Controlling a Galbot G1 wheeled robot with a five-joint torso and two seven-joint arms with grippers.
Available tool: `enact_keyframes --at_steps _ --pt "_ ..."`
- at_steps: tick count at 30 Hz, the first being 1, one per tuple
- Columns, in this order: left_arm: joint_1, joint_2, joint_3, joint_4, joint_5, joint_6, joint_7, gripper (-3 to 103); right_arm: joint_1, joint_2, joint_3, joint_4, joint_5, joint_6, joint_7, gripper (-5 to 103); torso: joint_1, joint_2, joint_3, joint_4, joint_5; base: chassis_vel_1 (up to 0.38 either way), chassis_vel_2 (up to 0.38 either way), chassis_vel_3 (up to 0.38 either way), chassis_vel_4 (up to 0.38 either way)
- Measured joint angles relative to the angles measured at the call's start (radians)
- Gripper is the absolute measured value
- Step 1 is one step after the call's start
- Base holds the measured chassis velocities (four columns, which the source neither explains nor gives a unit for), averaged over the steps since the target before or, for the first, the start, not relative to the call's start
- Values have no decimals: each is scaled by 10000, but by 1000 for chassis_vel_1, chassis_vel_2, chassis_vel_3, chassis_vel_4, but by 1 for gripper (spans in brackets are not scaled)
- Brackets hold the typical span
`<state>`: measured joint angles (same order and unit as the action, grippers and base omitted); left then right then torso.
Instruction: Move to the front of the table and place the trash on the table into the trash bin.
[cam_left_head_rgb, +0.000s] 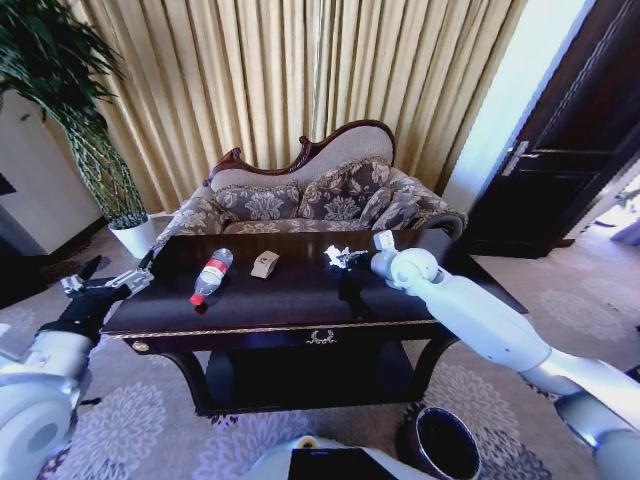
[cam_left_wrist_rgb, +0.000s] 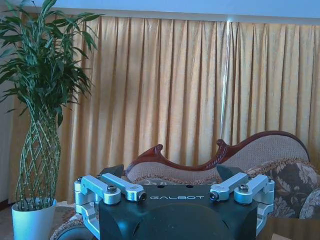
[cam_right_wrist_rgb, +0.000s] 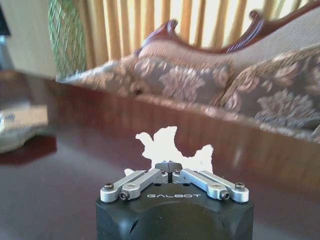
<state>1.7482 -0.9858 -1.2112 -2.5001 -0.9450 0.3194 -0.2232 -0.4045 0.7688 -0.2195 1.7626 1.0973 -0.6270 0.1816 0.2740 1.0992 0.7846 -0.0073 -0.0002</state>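
Bamboo plant (cam_left_head_rgb: 70, 110) in a white pot fills the upper left of the head view, and below it at the left edge the left gripper (cam_left_head_rgb: 105, 285) hangs just off the table's end, fingers spread wide apart and holding nothing. The table (cam_left_head_rgb: 290, 305) spans the middle of the frame, dark and glossy, with a gold emblem on its front drawer. On its left part lies the bottle (cam_left_head_rgb: 211, 276), red cap toward the front edge; just right of it sits the tan paper scrap (cam_left_head_rgb: 264, 264). Further right, near the far edge, the crumpled tissue (cam_left_head_rgb: 343, 257) is held a little off the table by the right gripper (cam_left_head_rgb: 372, 255), fingers pressed together on the tissue's near edge in the right wrist view. The trash bin (cam_left_head_rgb: 443, 443) stands on the carpet at the lower right, below the table's front.
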Motion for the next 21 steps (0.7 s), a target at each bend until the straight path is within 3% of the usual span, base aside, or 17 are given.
enact_keyframes --at_steps 5,7,8,12,14,17,21 --pt "-29 -6 -40 0 -71 0 -185 100 -534 -121 874 450 -176 555 475 0 1 0 0 1 0 0 0 0 0" --pt "-54 -56 -68 0 -128 1 -223 100 -1313 -294 2122 1038 -525 884 574 0 0 0 -1 1 -2 0 0 0 0" --pt "-54 -56 -68 0 -128 1 -223 100 -1313 -294 2122 1038 -525 884 574 0 0 0 -1 1 -2 0 0 0 0" --pt "-142 -123 -36 0 -144 1 -227 100 -3483 -770 4634 2129 -1109 1250 572 0 0 1 -1 -7 2 0 0 0 0" --pt "-150 -129 -29 0 -144 2 -227 100 -3735 -834 4875 2248 -1134 1292 577 0 0 0 -1 -6 3 0 0 0 0" --pt "-207 -190 101 0 -141 6 -229 100 -5498 -1093 6538 2754 -1568 1641 681 0 -1 1 -2 -2 0 0 0 0 0" --pt "-245 -202 187 0 -132 8 -234 100 -6309 -968 7366 2828 -1666 1724 698 0 0 2 -1 -1 0 0 0 0 0"
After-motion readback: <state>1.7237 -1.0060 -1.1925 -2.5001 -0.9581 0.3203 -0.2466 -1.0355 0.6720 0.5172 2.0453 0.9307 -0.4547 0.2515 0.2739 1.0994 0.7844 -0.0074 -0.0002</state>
